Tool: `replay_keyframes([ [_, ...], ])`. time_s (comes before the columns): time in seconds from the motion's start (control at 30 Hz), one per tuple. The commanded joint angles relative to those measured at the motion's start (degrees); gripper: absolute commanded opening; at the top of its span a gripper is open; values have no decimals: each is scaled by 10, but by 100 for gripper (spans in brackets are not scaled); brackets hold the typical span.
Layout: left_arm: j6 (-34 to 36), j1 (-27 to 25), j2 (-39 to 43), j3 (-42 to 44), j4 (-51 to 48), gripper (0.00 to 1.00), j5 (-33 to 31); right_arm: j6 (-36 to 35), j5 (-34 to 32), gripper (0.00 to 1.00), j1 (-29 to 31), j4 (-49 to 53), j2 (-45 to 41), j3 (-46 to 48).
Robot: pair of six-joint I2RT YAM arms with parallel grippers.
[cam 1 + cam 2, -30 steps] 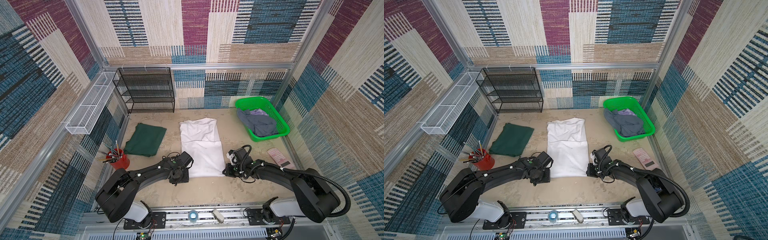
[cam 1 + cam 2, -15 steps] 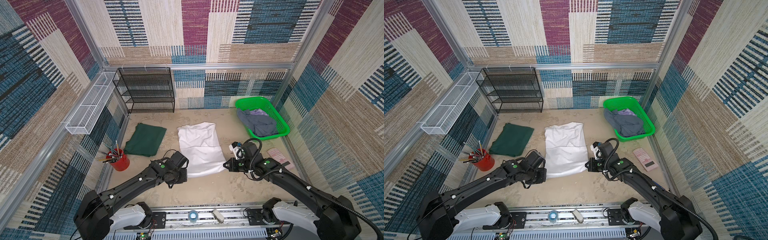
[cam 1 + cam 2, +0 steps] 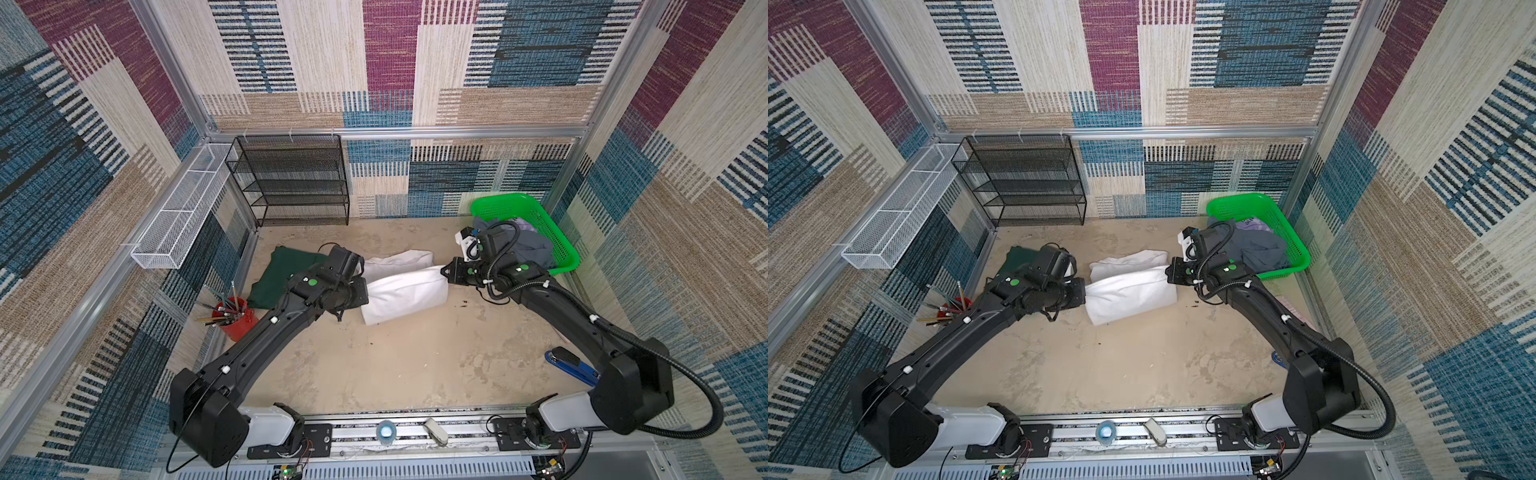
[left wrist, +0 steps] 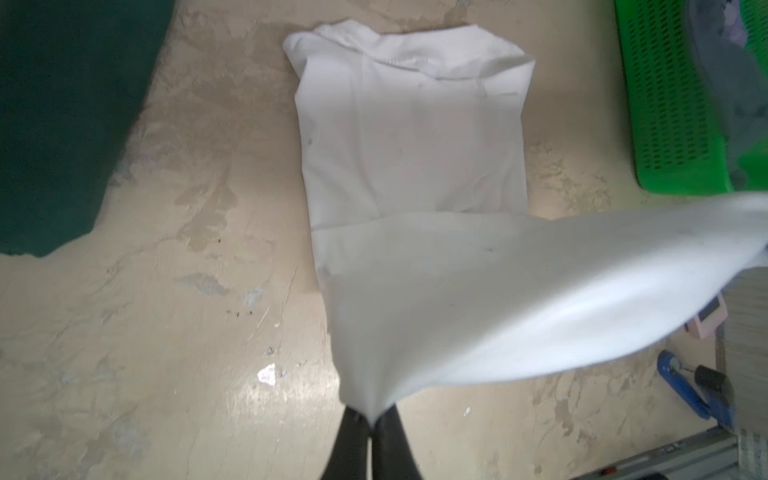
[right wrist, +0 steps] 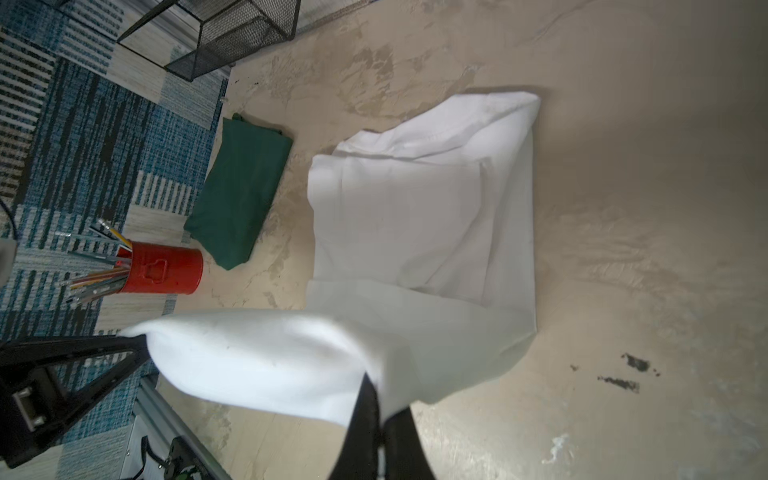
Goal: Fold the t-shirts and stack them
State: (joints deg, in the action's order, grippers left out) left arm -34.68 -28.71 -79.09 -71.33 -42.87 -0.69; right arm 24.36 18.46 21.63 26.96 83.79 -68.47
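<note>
Left wrist view: the left gripper (image 4: 371,417) is clamped, fingers together, on one corner of the near hem of the white shirt (image 4: 411,137). Right wrist view: the right gripper (image 5: 380,415) is likewise closed on the opposite hem corner. Between the two grips the hem is held up off the table (image 3: 395,365) and spans the gap as a sagging band; the cloth under it bends back on itself. In both top views the raised hem sits over the near half of the shirt, with the left gripper at its left end and the right gripper at its right end. The far part of the shirt, collar end included, lies flat on the table near the centre. A red cup (image 3: 235,322) of pencils stands at the left table edge. Beyond the cup, left of the white shirt and apart from it, the dark green shirt (image 3: 282,270) lies folded flat; the left arm (image 3: 266,332) partly covers it in the top views. Further back on the right, the grey shirt (image 3: 528,247) lies bunched inside the green basket (image 3: 511,199), with a lilac patch (image 3: 1252,224) showing at its far side. A black wire shelf (image 3: 299,183) stands against the back wall at the left, and a white wire tray (image 3: 183,212) is mounted on the left wall.
</note>
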Motion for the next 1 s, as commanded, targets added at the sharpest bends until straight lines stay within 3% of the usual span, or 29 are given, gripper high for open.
replay_keyframes([
  [0.0,49,33,-59,-52,43,0,38,-31,13,0,-8,-50,51,-37],
  [0.23,90,77,-196,-171,66,0,67,-48,22,0,-23,-68,154,-113],
  [0.57,84,114,-353,-289,71,0,80,-66,29,0,-58,-97,295,-203],
  [0.7,85,127,-403,-308,110,0,70,-66,39,7,-70,-136,356,-230],
  [0.73,90,130,-417,-318,114,0,64,-69,53,15,-71,-151,369,-231],
  [0.77,96,132,-428,-325,121,0,59,-72,58,30,-73,-157,380,-250],
  [0.8,106,133,-433,-323,139,11,59,-82,62,49,-73,-168,386,-253],
  [0.83,116,133,-429,-309,168,26,53,-90,66,60,-73,-182,384,-248],
  [0.87,123,132,-417,-282,208,37,55,-93,66,64,-73,-193,377,-238],
  [0.97,118,127,-370,-203,294,47,70,-91,83,62,-72,-229,339,-192],
])
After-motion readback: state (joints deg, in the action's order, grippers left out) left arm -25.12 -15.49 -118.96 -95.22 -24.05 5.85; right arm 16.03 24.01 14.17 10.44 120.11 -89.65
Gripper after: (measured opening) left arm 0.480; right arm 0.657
